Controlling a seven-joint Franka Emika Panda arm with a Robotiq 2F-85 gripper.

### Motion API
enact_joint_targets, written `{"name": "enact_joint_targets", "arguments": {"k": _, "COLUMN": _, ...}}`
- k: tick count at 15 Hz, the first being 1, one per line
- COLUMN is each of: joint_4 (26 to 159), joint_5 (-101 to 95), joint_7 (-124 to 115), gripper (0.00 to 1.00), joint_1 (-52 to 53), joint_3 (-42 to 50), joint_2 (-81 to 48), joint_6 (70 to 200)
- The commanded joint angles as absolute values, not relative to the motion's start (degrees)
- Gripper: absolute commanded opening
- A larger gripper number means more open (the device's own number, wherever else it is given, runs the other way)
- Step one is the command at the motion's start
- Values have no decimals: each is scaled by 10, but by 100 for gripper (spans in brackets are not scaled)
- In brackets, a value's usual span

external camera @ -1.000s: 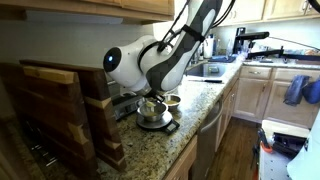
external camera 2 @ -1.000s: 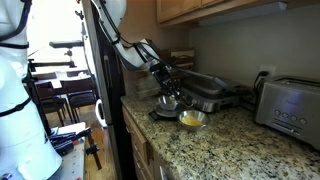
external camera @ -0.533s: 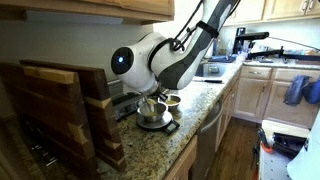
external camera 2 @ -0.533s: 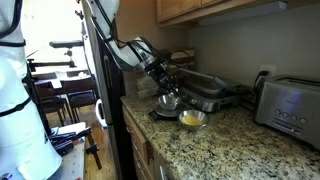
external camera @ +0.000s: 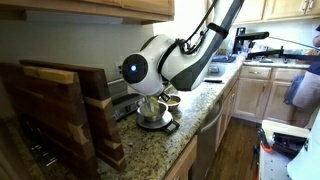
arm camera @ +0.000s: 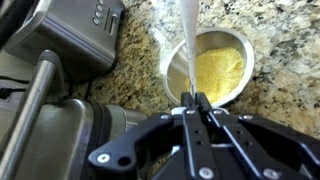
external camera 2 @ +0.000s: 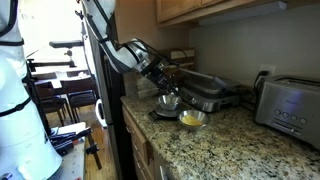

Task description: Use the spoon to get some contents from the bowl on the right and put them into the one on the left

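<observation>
My gripper (arm camera: 196,108) is shut on the thin handle of a spoon (arm camera: 188,40), which reaches out over a steel bowl of yellow contents (arm camera: 212,66). In an exterior view the gripper (external camera 2: 165,79) hangs above a second steel bowl (external camera 2: 168,103) on a kitchen scale, with the yellow-filled bowl (external camera 2: 192,119) beside it, nearer the counter's front. In an exterior view both bowls (external camera: 153,113) sit under the arm, and the gripper itself is mostly hidden there. I cannot tell whether the spoon's tip holds anything.
A grey press grill (external camera 2: 207,92) stands behind the bowls and shows in the wrist view (arm camera: 65,40). A toaster (external camera 2: 290,108) sits further along the granite counter (external camera 2: 225,145). Wooden boards (external camera: 60,110) stand at the counter's end. The counter edge is close.
The arm has swung, and its big white joint has shifted along the counter. The gripper with the spoon has lifted a little above the bowls.
</observation>
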State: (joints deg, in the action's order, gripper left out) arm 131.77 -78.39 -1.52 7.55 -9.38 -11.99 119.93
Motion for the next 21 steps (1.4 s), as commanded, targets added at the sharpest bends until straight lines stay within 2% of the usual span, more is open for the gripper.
{"name": "enact_joint_targets", "arguments": {"k": 1, "joint_4": 1348, "joint_5": -834, "joint_7": -82, "gripper": 3, "joint_1": 75, "joint_3": -86, "joint_2": -101, "joint_6": 1209}}
{"name": "enact_joint_targets", "arguments": {"k": 13, "joint_4": 1359, "joint_5": -881, "joint_7": -166, "gripper": 3, "joint_1": 79, "joint_3": -96, "joint_2": -101, "joint_6": 1233}}
{"name": "enact_joint_targets", "arguments": {"k": 21, "joint_4": 1384, "joint_5": -978, "joint_7": -259, "gripper": 3, "joint_1": 78, "joint_3": -99, "joint_2": -92, "joint_6": 1225}}
